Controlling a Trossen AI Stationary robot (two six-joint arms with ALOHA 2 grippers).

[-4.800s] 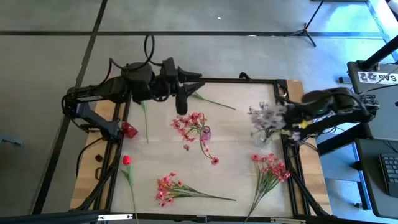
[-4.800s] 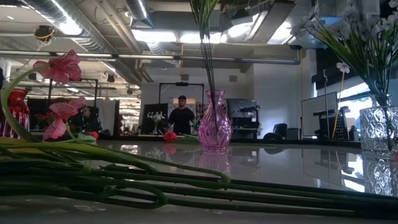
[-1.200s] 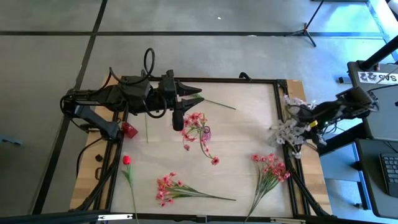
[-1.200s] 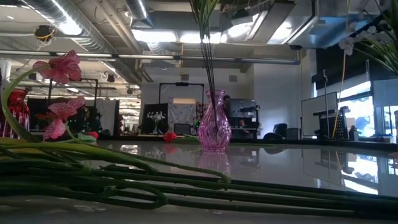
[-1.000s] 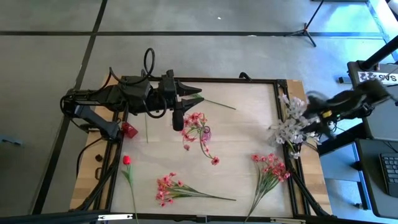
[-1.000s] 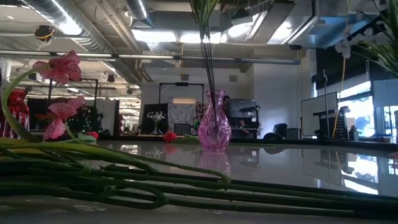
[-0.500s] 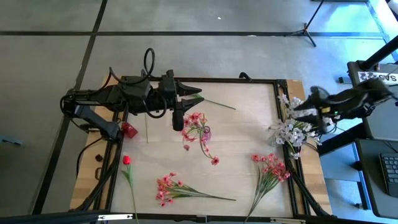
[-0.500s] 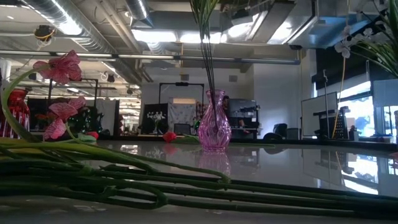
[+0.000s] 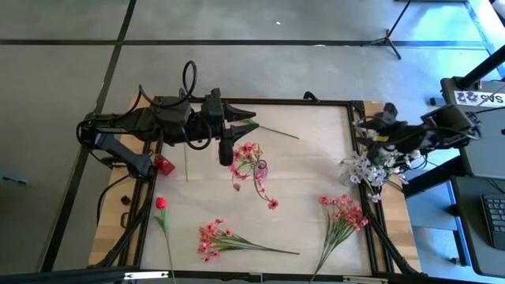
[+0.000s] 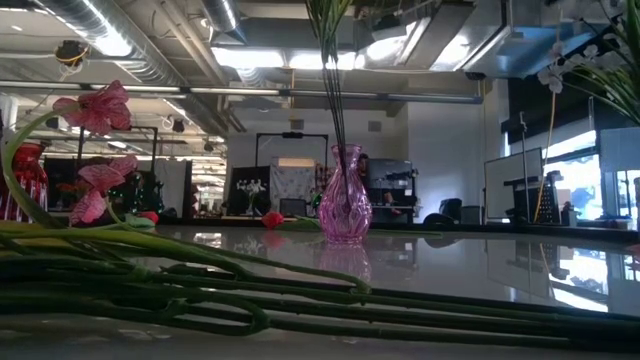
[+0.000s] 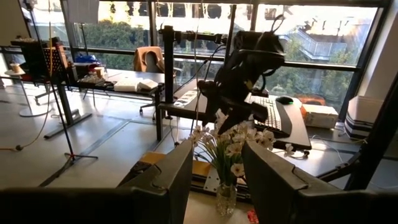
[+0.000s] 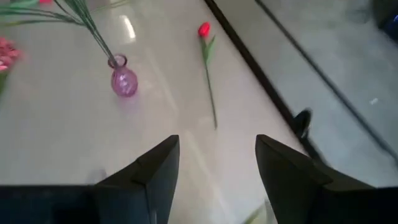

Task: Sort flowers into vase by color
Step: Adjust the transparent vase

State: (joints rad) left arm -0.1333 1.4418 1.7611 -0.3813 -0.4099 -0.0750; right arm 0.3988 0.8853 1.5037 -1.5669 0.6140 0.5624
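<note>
White flowers (image 9: 369, 167) stand in a clear vase (image 11: 226, 199) at the table's right edge. My right gripper (image 9: 364, 128) hangs open just beyond them, toward the far edge, with nothing between its fingers (image 12: 216, 143). Pink flowers (image 9: 248, 154) stand in a pink vase (image 9: 260, 167) at mid-table. My left gripper (image 9: 225, 150) waits open just left of them, empty (image 11: 217, 149). Two pink sprays (image 9: 217, 237) (image 9: 343, 213) and a red bud (image 9: 160, 203) lie flat near the front. Another red bud (image 12: 204, 29) lies near the far edge.
A red vase (image 9: 164, 164) stands at the table's left edge, with a loose green stem (image 9: 185, 154) lying beside it. A black frame (image 9: 300, 101) runs round the tabletop. Bare tabletop lies between the pink vase and the white flowers.
My right arm has swung over the table's right edge, its gripper going toward the table's far edge and ending beside the white flowers. The white blossoms and their vase have moved to the table's right edge.
</note>
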